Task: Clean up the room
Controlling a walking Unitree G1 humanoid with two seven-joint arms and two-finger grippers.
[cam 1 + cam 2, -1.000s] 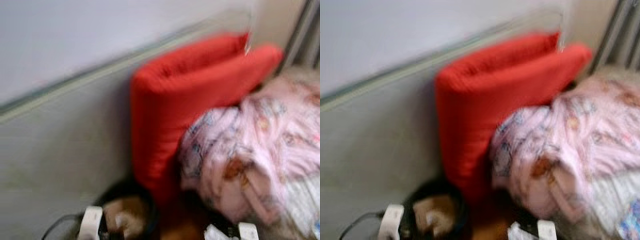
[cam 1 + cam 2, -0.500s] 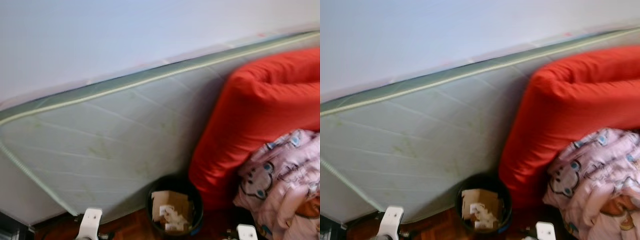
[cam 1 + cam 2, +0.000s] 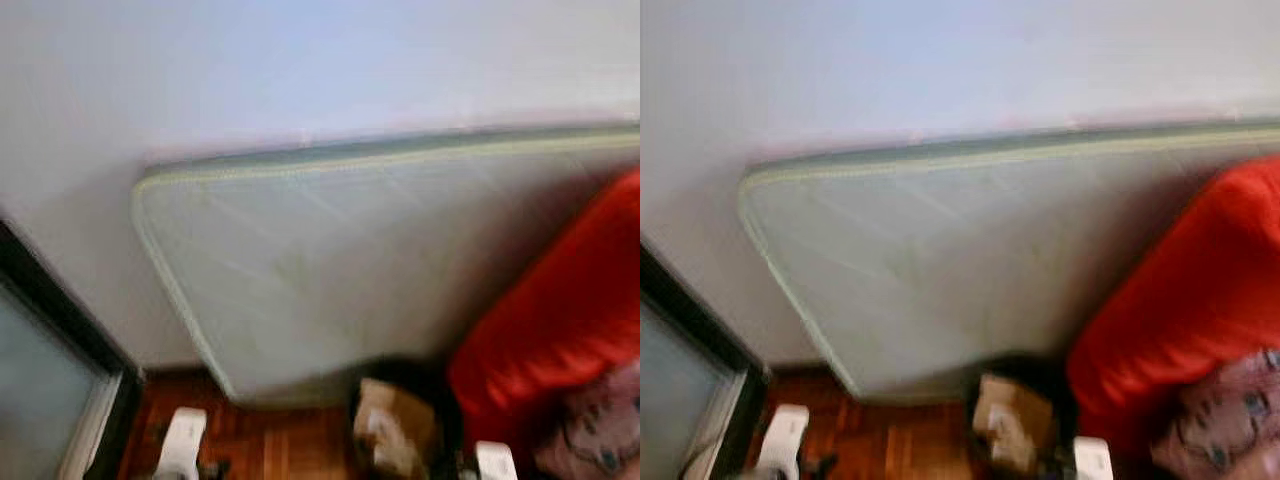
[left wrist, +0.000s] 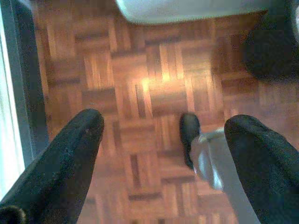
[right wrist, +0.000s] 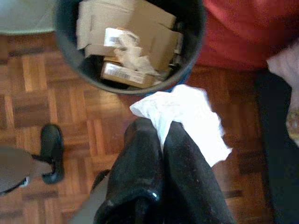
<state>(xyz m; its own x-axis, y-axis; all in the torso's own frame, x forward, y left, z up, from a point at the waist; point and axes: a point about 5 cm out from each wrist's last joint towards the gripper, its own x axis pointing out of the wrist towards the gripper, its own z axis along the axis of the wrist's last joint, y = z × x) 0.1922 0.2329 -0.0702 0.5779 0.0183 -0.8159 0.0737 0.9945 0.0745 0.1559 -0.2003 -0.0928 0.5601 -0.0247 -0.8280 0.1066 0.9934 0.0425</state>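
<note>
Right gripper (image 5: 161, 133) pinching white tissue (image 5: 187, 119) beside bin (image 5: 70, 56) — labels unreadable; left gripper (image 4: 163, 130) spread.

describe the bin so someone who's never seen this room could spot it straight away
Find the pale green mattress leaning on its edge against the white wall, with a big red cushion to its right. The bin stands on the parquet floor where those two meet. It is round and dark, stuffed with torn brown cardboard, and the right gripper holds a white tissue beside its rim.

Glossy blk pincer fingers (image 5: 140, 177), silver leg, blk foot (image 5: 51, 151).
</note>
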